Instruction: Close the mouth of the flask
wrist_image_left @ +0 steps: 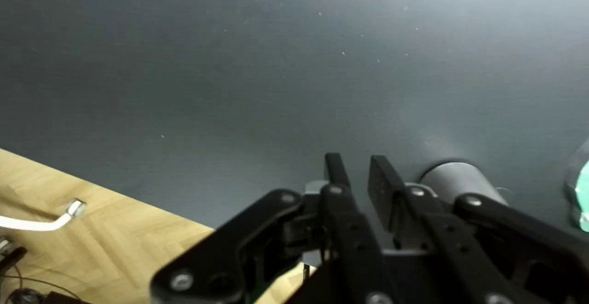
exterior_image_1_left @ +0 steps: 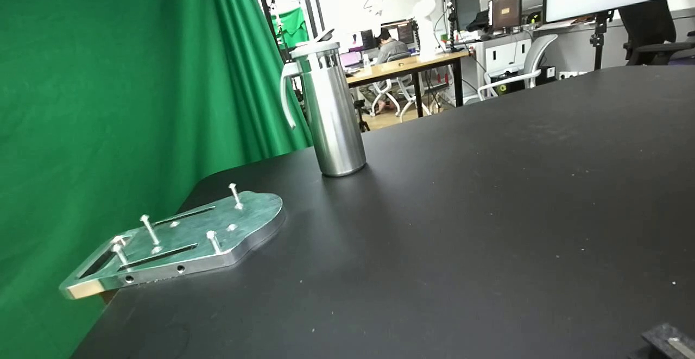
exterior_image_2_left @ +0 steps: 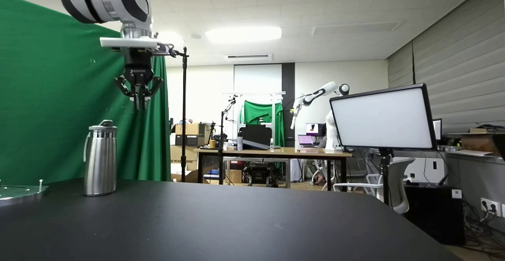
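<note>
Exterior view: arm (exterior_image_2_left: pixel 112 0) points tool (exterior_image_2_left: pixel 139 104) downward, apart from flask (exterior_image_2_left: pixel 101 164).

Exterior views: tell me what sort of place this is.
Probably a robotics lab: in an exterior view, a white robot arm stands on a background table; a computer monitor and a hung green curtain also show.

– Steel flask (exterior_image_1_left: pixel 337 120), colour?
– Brushed silver; lid (exterior_image_1_left: pixel 316 49) pale grey.
– Gripper (wrist_image_left: pixel 355 161)?
– Black. Panda arm (exterior_image_2_left: pixel 112 0) white with black bands.
– Tabletop (exterior_image_1_left: pixel 488 212)?
– Black, pale-speckled.
– Pegged plate (exterior_image_1_left: pixel 190 232)?
– Reads green, silver-grey edge.
– Curtain (exterior_image_1_left: pixel 108 76), and floor (wrist_image_left: pixel 115 235) in wrist view?
– Plain green; honey-tan herringbone.
</note>
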### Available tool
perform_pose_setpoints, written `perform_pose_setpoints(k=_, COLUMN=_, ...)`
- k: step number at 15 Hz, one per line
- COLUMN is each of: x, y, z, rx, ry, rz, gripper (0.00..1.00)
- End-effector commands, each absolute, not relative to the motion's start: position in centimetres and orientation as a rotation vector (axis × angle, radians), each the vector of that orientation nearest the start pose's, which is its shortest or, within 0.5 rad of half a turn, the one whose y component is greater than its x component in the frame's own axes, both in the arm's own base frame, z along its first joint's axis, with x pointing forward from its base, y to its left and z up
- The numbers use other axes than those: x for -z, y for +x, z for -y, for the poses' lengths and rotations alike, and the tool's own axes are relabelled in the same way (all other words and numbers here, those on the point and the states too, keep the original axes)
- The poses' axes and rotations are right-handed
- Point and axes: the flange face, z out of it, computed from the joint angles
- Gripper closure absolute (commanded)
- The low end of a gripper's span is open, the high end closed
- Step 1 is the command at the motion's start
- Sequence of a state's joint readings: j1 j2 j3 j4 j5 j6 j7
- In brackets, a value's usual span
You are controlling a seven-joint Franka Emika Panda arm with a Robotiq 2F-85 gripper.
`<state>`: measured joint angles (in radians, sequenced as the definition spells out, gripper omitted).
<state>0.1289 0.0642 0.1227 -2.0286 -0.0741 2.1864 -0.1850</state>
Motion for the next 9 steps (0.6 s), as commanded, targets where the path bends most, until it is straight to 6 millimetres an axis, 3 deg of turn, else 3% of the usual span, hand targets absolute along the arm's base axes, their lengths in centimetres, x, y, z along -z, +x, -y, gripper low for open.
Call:
perform_pose_setpoints(k=1, x=-42.7, y=56.3, z=-15.6, rx=0.139, ry=-3.081, rz=0.773, gripper=0.85)
perform_pose_setpoints(k=3, x=-42.8, y=57.4, z=-17.3, rx=0.124, ry=-3.061, rz=0.796, gripper=0.98)
perform_pose_setpoints(k=9, x=-42.7, y=58.0, z=-17.2, rx=0.112, ry=-3.062, rz=0.786, gripper=0.99)
